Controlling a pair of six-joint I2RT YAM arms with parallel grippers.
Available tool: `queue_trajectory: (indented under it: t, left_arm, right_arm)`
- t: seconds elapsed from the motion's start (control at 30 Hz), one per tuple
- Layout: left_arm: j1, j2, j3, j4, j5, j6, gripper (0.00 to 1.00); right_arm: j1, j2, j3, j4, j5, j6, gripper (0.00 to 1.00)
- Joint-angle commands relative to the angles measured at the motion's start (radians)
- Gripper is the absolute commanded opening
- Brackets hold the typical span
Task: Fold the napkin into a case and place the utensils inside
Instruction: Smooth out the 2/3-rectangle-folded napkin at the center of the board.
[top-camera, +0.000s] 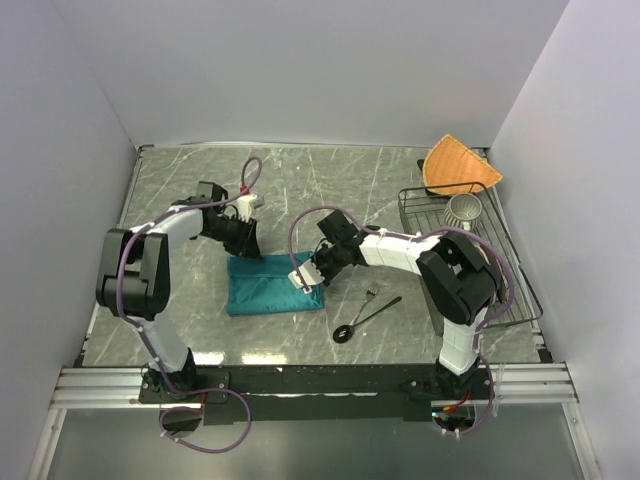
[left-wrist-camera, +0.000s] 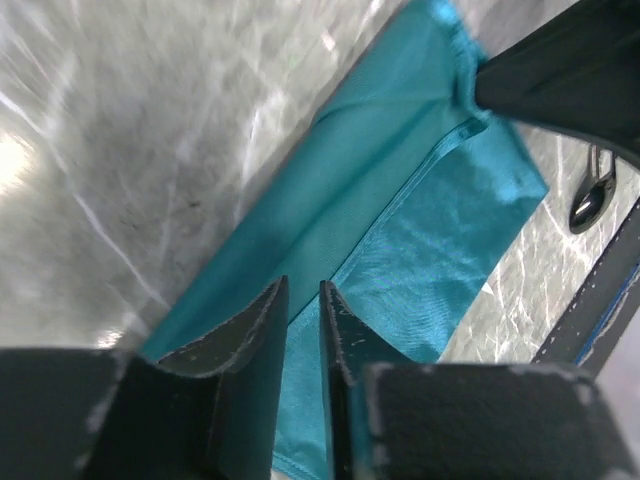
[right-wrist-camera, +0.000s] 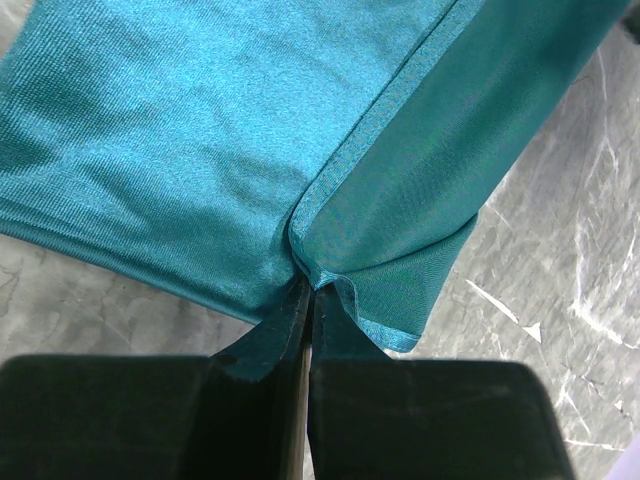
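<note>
The teal napkin (top-camera: 262, 285) lies folded into a rectangle at the table's middle. My right gripper (top-camera: 305, 278) is shut on the napkin's right edge; in the right wrist view the gripper (right-wrist-camera: 308, 290) pinches a fold of hem, and the cloth (right-wrist-camera: 200, 130) spreads beyond. My left gripper (top-camera: 248, 245) is at the napkin's back edge; in the left wrist view the gripper (left-wrist-camera: 302, 290) has a narrow gap and hangs over the flat cloth (left-wrist-camera: 420, 210), holding nothing. The dark spoon (top-camera: 360, 322) and small fork (top-camera: 372, 294) lie on the table right of the napkin. The spoon's bowl (left-wrist-camera: 590, 200) shows in the left wrist view.
A black wire rack (top-camera: 412, 205) stands at the right back with a metal cup (top-camera: 463, 208) in it. An orange woven cloth (top-camera: 460, 165) lies behind it. White walls close the left, back and right sides.
</note>
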Motion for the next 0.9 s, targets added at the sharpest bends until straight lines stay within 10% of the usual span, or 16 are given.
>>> queue_trajectory:
  t: [0.0, 0.4, 0.53, 0.87]
  left_arm:
    - [-0.014, 0.039, -0.012, -0.003, -0.055, -0.066, 0.23]
    - [-0.029, 0.092, -0.009, -0.002, -0.136, -0.114, 0.13]
    - [-0.035, 0.083, -0.028, 0.024, -0.142, -0.139, 0.12]
    - [-0.063, 0.054, -0.064, 0.063, -0.156, -0.171, 0.1]
  right_arm:
    - [-0.009, -0.027, -0.013, 0.027, -0.028, -0.018, 0.07]
    - [-0.032, -0.176, 0.013, -0.074, -0.062, 0.27, 0.52]
    - [-0.05, -0.23, 0.036, -0.115, -0.077, 0.468, 0.52]
    - [-0.182, -0.061, 0.253, -0.08, -0.077, 1.556, 0.4]
